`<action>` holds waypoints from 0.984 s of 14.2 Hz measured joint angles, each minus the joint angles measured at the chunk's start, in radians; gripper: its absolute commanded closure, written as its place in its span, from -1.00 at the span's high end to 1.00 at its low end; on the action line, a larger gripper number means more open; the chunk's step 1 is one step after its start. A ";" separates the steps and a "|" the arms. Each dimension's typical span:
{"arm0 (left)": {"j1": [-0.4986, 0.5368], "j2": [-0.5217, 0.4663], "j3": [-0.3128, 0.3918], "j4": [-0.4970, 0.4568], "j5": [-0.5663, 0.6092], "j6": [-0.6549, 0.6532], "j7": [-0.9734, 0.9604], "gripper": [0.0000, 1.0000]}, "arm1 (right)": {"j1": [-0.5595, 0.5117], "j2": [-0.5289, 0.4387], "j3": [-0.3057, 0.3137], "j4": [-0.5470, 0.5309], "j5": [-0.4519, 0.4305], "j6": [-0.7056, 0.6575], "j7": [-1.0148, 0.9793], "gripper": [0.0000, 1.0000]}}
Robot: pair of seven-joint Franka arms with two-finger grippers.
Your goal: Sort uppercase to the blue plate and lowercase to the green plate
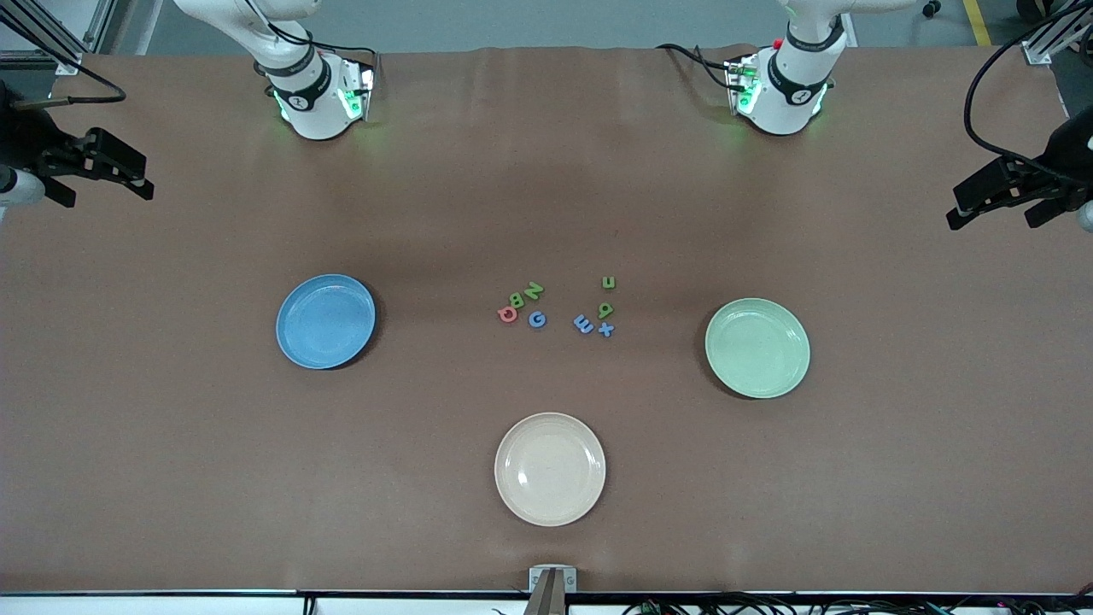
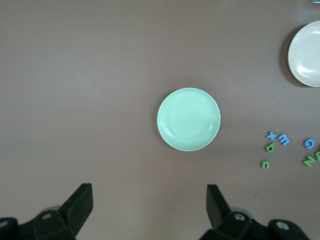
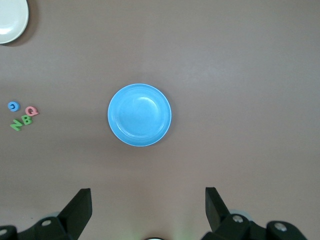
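Observation:
The uppercase letters lie clustered mid-table: green N (image 1: pixel 534 290), green B (image 1: pixel 516 300), red Q (image 1: pixel 507 314), blue G (image 1: pixel 537 319). The lowercase letters lie beside them toward the left arm's end: green u-like letter (image 1: pixel 608 282), green 9-like letter (image 1: pixel 605 309), blue m (image 1: pixel 584 324), blue x (image 1: pixel 605 329). The blue plate (image 1: pixel 325 321) is empty toward the right arm's end. The green plate (image 1: pixel 757 348) is empty toward the left arm's end. My left gripper (image 2: pixel 149 189) is open and empty, high beside the green plate (image 2: pixel 188 119). My right gripper (image 3: pixel 148 191) is open and empty, high beside the blue plate (image 3: pixel 139 115).
An empty cream plate (image 1: pixel 550 469) sits nearer the front camera than the letters. Both arm bases stand at the table's back edge. In the front view the left gripper (image 1: pixel 961 207) and right gripper (image 1: pixel 137 175) hang at the table's two ends.

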 measured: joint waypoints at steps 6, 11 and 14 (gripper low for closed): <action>0.001 0.002 0.000 0.000 0.000 -0.014 0.003 0.99 | 0.000 0.000 -0.001 0.000 0.007 -0.002 0.031 1.00; -0.061 0.068 -0.025 -0.023 -0.001 -0.052 -0.043 0.99 | 0.000 0.000 -0.003 0.001 0.014 -0.007 0.040 1.00; -0.150 0.168 -0.062 -0.035 -0.001 -0.028 -0.188 0.99 | -0.001 0.002 -0.007 0.006 0.014 -0.008 0.040 1.00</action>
